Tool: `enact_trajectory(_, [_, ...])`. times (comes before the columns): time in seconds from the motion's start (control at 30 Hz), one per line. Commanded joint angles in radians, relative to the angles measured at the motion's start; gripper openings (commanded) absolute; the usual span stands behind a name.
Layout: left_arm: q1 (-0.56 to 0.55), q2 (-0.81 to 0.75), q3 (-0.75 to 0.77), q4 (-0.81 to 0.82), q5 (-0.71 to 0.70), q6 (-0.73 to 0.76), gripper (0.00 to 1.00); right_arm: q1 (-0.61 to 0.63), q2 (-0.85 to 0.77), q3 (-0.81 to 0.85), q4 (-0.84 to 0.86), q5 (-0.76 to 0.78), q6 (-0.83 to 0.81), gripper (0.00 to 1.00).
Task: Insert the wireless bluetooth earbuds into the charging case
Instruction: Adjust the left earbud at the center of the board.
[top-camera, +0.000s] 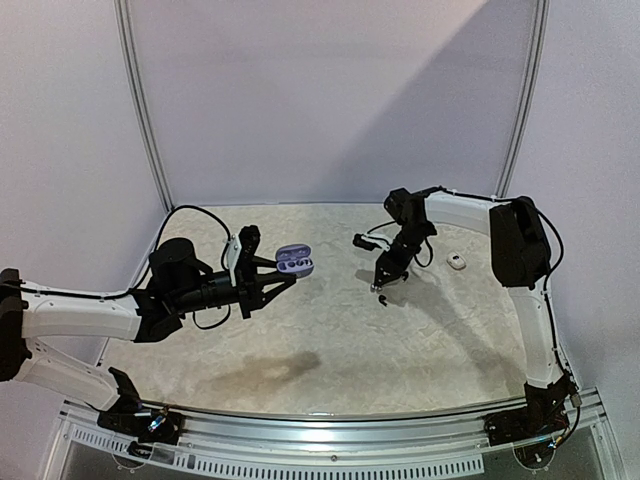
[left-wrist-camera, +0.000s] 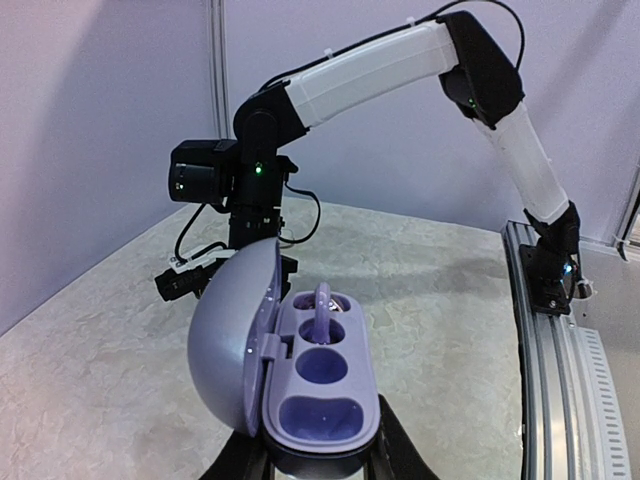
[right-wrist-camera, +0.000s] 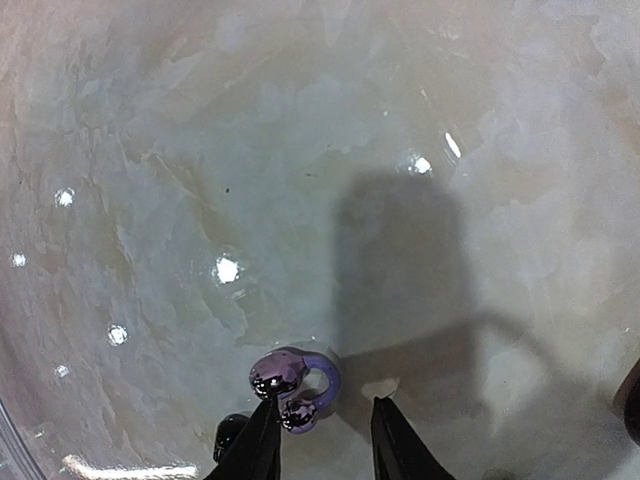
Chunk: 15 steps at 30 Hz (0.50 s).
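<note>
Currently, we find the left tool clenched on the base of the charging case, its lid swung open, with one lavender seated earbud in the well farthest from that tool. Well to the right of the case, the right tool stands released, fingers parted low over the table, and a glossy purple loose earbud lies at one fingertip. Farther right of the case lies a small white piece.

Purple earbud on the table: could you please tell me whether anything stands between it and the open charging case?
Nothing visible does: only tabletop lies between the purple earbud and the open charging case held by the left pincer.
</note>
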Motion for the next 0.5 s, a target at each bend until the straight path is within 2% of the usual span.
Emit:
enact_trajectory(0.0, [-0.018,0.004,0.01,-0.014,0.007,0.014,0.0,0.007,0.018,-0.02,-0.006,0.005,-0.005,0.33])
enact_trajectory(0.47, [-0.02,0.006,0.013,-0.019,0.01,0.02,0.0,0.006,0.03,0.001,0.017,-0.002,-0.004,0.31])
